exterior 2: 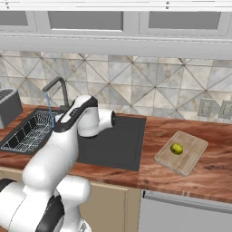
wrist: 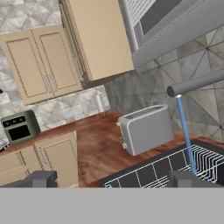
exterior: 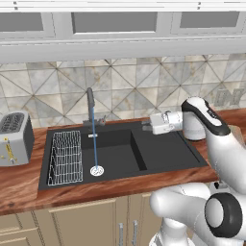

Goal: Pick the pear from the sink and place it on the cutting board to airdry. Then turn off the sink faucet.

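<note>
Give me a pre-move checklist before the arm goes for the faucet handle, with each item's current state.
1. Pear on the cutting board: ok.
2. Sink basin free of fruit: ok.
3. Water off: not ok, a stream runs from the sink faucet to the drain.
4. Gripper empty: ok.
5. Gripper aligned with the lever: not ok, it is off to the right.
6. Jaws open: ok.

A silver toaster (exterior: 15, 138) stands on the wooden bench (exterior: 24, 185) at the far left. A white wire rack (exterior: 65, 157) stands nearby (its bars thin and closely spaced). Patterned grey tiles (exterior: 134, 86) cover the wall. A double wall outlet (exterior 2: 216, 108) sits at the right. Tan cupboard doors (exterior: 72, 223) run below the bench.
</note>
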{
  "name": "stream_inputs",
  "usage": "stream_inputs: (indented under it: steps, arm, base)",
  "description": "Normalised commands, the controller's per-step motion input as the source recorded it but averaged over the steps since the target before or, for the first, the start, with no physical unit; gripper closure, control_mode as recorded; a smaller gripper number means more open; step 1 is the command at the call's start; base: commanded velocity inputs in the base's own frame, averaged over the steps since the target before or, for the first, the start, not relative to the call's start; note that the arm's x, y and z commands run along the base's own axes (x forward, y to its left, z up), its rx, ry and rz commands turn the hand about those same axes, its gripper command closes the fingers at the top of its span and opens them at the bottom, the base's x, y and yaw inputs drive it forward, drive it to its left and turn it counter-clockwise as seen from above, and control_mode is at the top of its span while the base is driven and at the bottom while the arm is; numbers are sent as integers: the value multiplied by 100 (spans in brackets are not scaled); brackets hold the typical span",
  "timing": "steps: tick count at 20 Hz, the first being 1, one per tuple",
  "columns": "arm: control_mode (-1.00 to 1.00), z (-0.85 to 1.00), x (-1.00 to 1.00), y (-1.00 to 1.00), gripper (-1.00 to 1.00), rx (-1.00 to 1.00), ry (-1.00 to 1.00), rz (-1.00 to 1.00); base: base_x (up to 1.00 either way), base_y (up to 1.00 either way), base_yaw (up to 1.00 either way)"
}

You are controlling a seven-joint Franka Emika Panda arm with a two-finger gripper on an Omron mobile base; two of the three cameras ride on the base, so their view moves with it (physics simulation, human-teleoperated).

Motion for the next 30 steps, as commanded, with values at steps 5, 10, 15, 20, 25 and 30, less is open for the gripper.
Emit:
stream_inputs:
  steps: [5, 10, 15, 20, 25, 30]
  arm:
    - [-100, -7, 18, 4, -100, 0, 0, 0]
    - [-100, -10, 29, 0, -100, 0, 0, 0]
    - [-100, -6, 24, 3, -100, 0, -5, 0]
    - [-100, -15, 20, 12, -100, 0, -6, 0]
    - [-100, -16, 25, 20, -100, 0, -3, 0]
    - [-100, 0, 34, 3, -100, 0, -1, 0]
  base:
    - [0, 0, 0]
    - [0, 0, 0]
    - [0, 0, 0]
    - [0, 0, 0]
    - [0, 0, 0]
    - [0, 0, 0]
